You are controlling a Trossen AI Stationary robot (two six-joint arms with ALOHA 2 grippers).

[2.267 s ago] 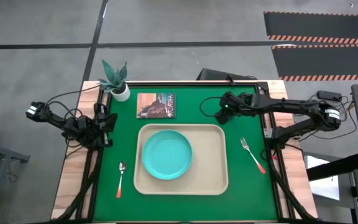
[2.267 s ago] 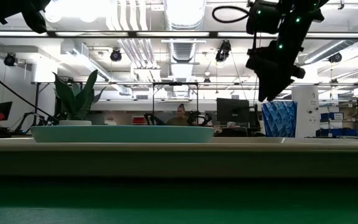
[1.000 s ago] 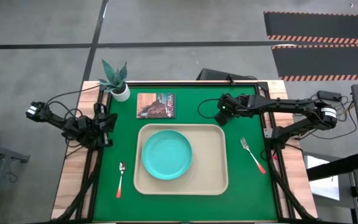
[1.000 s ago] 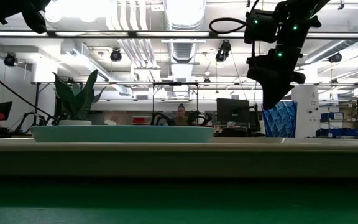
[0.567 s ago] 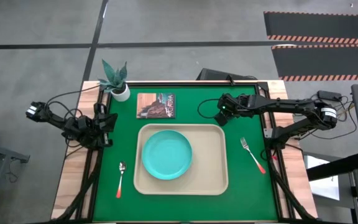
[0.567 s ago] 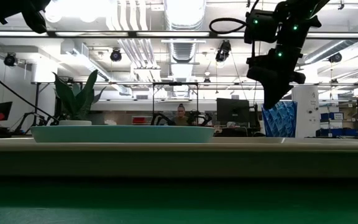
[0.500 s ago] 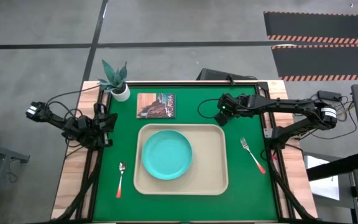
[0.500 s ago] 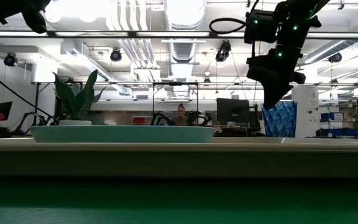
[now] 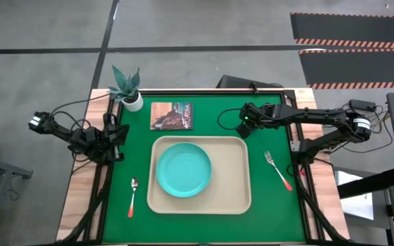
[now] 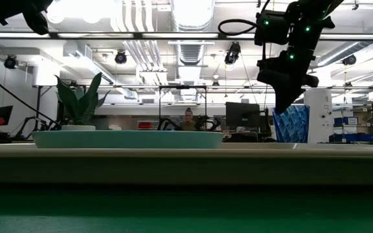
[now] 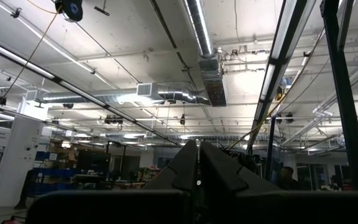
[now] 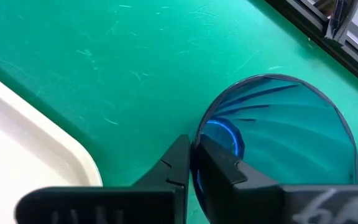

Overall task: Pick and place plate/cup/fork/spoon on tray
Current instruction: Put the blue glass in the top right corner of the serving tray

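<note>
- Right end effector (image 9: 242, 127): in the high view, upper right of centre, above the green worktop (image 9: 211, 116) just beyond the tray's far right corner. In the right wrist view its fingers (image 12: 185, 168) are pinched together over the near rim of the cup (image 12: 284, 149), one finger outside the wall and one inside; closed on the cup.
- Cup: dark blue, ribbed inside, upright on the green surface beside the tray corner (image 12: 36, 124) but apart from it. In the low view it shows at the right, under the right end effector (image 10: 283, 97).
- Left end effector (image 9: 115, 137): at the left edge of the worktop in the high view, off to the side. The left wrist view looks up at ceiling ducts, and its two fingers (image 11: 185, 168) meet at a point; closed, nothing held.
- Tray (image 9: 238, 171): beige, centre of the frame.
- Plate (image 9: 183, 169): turquoise, on the left half of the tray.
- Spoon (image 9: 133, 196): lower left, on the green, left of the tray, bowl toward the top of the frame.
- Fork (image 9: 278, 169): right of the tray on the green, tilted, tines toward the upper left.
- Potted plant (image 9: 128, 89): upper left corner of the worktop.
- Picture card (image 9: 172, 115): just above the tray, right of the plant.
</note>
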